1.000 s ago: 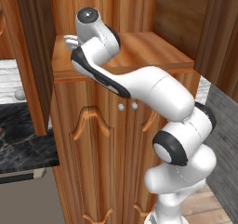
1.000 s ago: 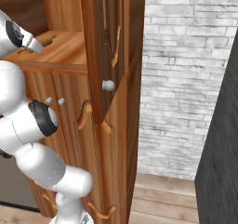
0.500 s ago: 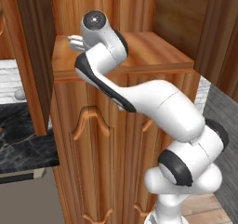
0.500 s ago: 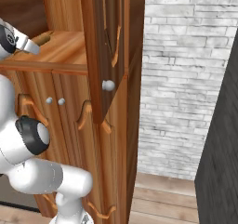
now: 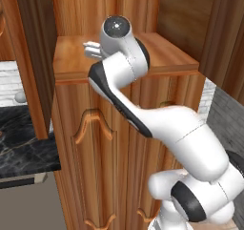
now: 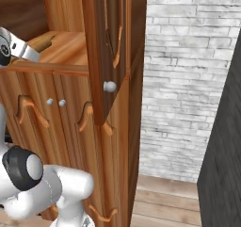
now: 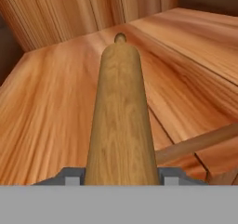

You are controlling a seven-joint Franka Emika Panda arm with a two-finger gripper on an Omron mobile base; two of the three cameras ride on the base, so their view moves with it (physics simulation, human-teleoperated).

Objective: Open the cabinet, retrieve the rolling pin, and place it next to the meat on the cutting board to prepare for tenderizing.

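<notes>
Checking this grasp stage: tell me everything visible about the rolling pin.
The rolling pin looks like light-tan wood with lengthwise grain: a smooth round barrel ending in a small knob-like handle at its far end. In the hand view it runs straight away from the camera, over the wooden shelf inside the cabinet. The gripper straddles its near end, one finger on each side; whether they press on it cannot be told.

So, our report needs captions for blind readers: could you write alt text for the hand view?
A light-tan wooden rolling pin stretches away from the camera, its near end between the pincer tips. It is over a reddish-brown shelf inside the cabinet, whose wooden back wall rises behind.
</notes>
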